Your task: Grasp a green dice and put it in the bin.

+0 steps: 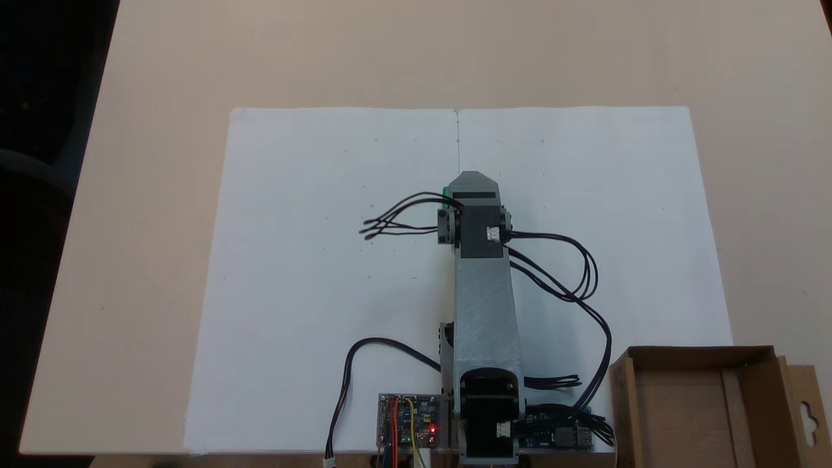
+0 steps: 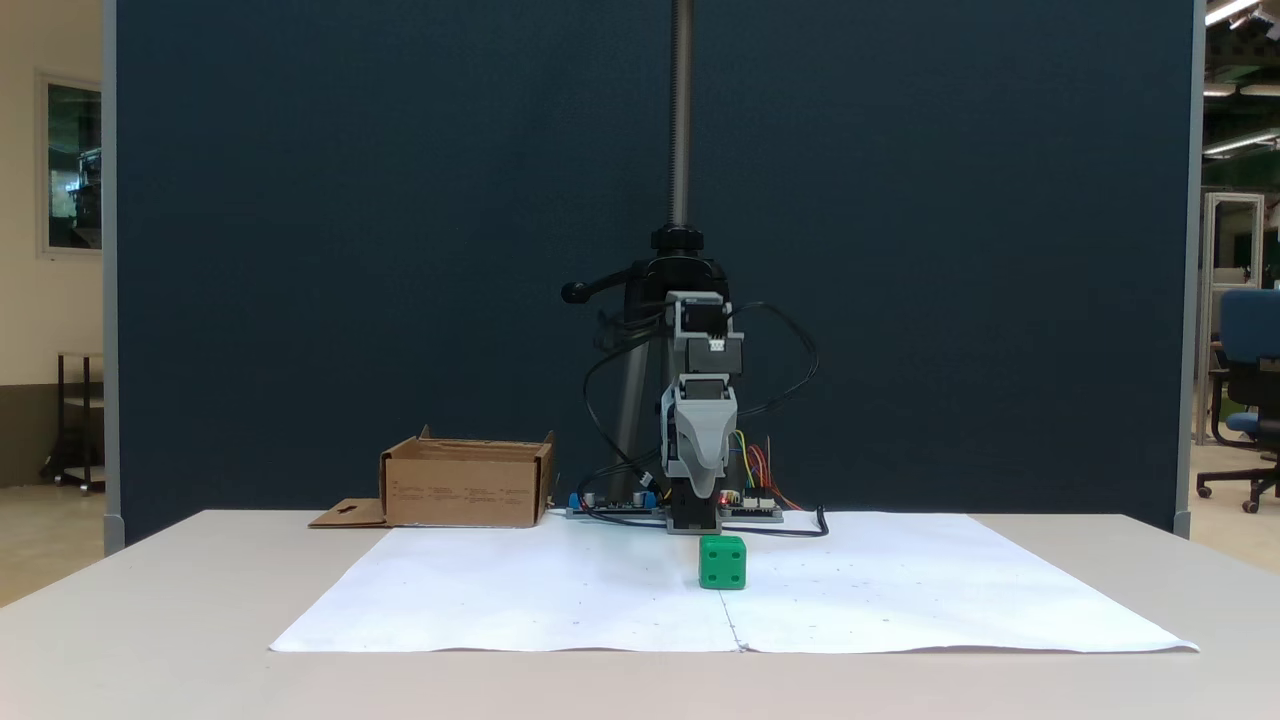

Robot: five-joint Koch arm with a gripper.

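The grey tool (image 2: 703,490) points down above the small bright green dice (image 2: 722,561), apart from it; whether its jaws are parted cannot be told. The dice sits on the white paper sheet (image 2: 900,590), near its middle seam. The brown cardboard bin (image 2: 466,487) stands well apart on the pale worktop (image 2: 150,640), at the left in a fixed view.

bin (image 2: 466,487): faint dark print on front wall, too small to read
circuit board (image 1: 408,421): markings illegible
Readable text elsewhere: none
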